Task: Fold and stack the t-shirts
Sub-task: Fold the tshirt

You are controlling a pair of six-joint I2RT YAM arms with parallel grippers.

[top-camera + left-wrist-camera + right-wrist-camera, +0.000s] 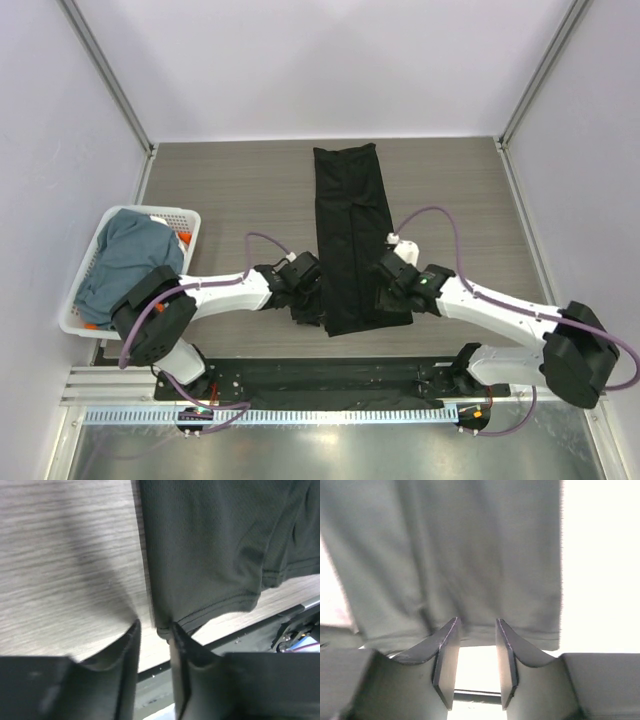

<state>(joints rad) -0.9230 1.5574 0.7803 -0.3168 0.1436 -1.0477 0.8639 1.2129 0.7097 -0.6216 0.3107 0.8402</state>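
Note:
The black t-shirt (pixel 350 240) lies folded into a long narrow strip down the middle of the table. My left gripper (pixel 308 300) is at the strip's near left corner. In the left wrist view the gripper (pixel 155 625) is open, and the shirt's (pixel 210 545) hem corner touches its right finger (pixel 180 645). My right gripper (pixel 390 288) is at the near right corner. In the right wrist view the gripper (pixel 477 621) is open, with its tips at the shirt's (pixel 460 555) near hem and nothing between the jaws.
A white lattice basket (pixel 150 211) stands at the table's left edge. It holds a blue-grey shirt (pixel 125 255), and a bit of orange cloth (pixel 183 240) shows at its right side. A black mat and rail (pixel 330 380) run along the near edge.

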